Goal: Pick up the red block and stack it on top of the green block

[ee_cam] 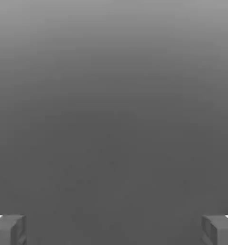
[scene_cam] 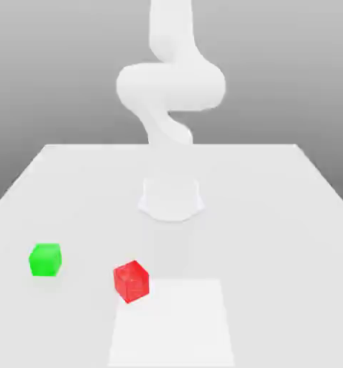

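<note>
While gripper gapes wide, red block apart from it, near green block

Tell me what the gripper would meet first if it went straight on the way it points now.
Nothing visible: between the open fingertips of the gripper lies only plain grey; depth is unclear.

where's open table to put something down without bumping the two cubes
The table's whole exterior-view right side, past the arm base, is bare, as is the strip behind the base. The only crowded part is front left, where the green block and red block sit apart.
</note>
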### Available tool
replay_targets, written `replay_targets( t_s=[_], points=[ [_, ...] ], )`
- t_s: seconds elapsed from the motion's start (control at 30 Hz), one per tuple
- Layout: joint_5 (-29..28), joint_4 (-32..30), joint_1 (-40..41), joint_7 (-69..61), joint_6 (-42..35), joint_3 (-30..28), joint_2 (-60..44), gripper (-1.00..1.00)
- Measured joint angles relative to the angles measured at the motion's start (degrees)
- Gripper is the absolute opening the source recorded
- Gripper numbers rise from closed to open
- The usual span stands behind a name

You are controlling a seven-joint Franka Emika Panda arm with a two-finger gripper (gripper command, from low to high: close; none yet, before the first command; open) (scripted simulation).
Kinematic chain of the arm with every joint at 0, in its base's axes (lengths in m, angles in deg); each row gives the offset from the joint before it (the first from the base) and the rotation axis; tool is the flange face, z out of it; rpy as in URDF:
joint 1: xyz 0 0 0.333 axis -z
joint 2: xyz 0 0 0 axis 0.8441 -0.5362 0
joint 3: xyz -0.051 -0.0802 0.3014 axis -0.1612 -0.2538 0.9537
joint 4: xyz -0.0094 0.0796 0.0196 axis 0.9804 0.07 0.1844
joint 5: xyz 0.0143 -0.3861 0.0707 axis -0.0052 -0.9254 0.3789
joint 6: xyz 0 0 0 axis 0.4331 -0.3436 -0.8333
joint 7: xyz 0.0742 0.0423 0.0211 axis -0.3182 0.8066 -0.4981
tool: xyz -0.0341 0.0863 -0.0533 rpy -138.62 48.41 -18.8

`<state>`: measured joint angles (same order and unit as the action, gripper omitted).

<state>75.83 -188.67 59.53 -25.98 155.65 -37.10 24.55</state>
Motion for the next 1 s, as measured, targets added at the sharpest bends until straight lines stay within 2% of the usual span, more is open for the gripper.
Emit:
replay_targets(
  t_s=[0.4,0.57,0.8,0.83,1.0],
  points=[
    [0.4,-20.0,10.2,22.8,16.5,3.2,-22.4,0.0],
    [0.5,-28.9,13.5,33.7,25.3,3.0,-34.8,0.0],
    [-2.7,-28.8,13.4,38.5,39.1,1.1,-51.6,0.0],
    [-2.9,-28.7,13.1,38.7,40.3,0.7,-52.9,-1.0],
    [-3.0,-28.7,13.1,38.8,40.4,0.7,-52.9,-1.0]
  ],
)
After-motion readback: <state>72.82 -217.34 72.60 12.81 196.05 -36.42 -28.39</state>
